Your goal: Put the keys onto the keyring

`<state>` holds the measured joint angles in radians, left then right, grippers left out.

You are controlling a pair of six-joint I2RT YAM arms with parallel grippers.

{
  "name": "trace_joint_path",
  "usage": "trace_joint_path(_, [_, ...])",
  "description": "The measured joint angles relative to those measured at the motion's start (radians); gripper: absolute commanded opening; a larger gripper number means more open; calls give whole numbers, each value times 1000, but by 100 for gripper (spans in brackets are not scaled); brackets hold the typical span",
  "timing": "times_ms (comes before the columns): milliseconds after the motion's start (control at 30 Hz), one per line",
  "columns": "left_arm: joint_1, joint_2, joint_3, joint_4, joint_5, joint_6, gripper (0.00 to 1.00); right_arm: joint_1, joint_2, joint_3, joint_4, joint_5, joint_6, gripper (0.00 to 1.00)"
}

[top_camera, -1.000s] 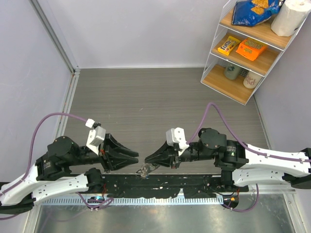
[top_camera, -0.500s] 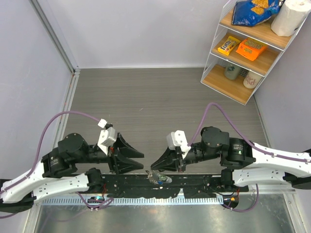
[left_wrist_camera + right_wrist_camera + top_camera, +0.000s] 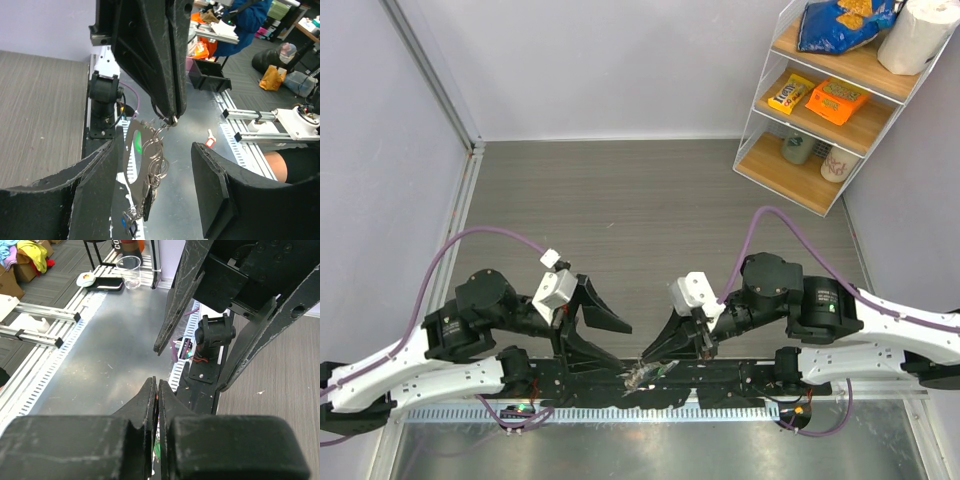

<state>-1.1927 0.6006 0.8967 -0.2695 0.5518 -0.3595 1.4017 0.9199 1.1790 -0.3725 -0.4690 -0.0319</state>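
Note:
My right gripper (image 3: 652,360) is shut on a thin ring at the top of a hanging bunch (image 3: 645,374). In the left wrist view its tips (image 3: 172,117) pinch that ring. Below them hang a flat silvery keyring loop (image 3: 131,155), several small rings (image 3: 159,160), and keys with blue and black heads (image 3: 134,222). A green patch shows at the loop. My left gripper (image 3: 623,348) is open, with its fingers (image 3: 95,190) either side of the bunch and not touching it. In the right wrist view my right gripper (image 3: 156,390) is closed, and the bunch is mostly hidden.
A small key with a red tag (image 3: 210,138) lies on the metal surface (image 3: 620,450) below the table edge. The black base rail (image 3: 720,385) runs under both grippers. A wire shelf (image 3: 830,100) with snacks stands at the far right.
Both grippers moved toward the near edge and to the right. My left gripper opened wider round the bunch. The bunch moved with my right gripper down over the base rail.

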Motion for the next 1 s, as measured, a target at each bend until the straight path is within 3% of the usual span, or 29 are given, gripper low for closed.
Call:
trace_joint_path(500, [0, 105, -11, 159, 134, -34, 67, 0, 45, 71, -89, -46, -23, 5])
trace_joint_path(1000, [0, 119, -11, 169, 168, -39, 46, 0, 74, 115, -104, -58, -24, 5])
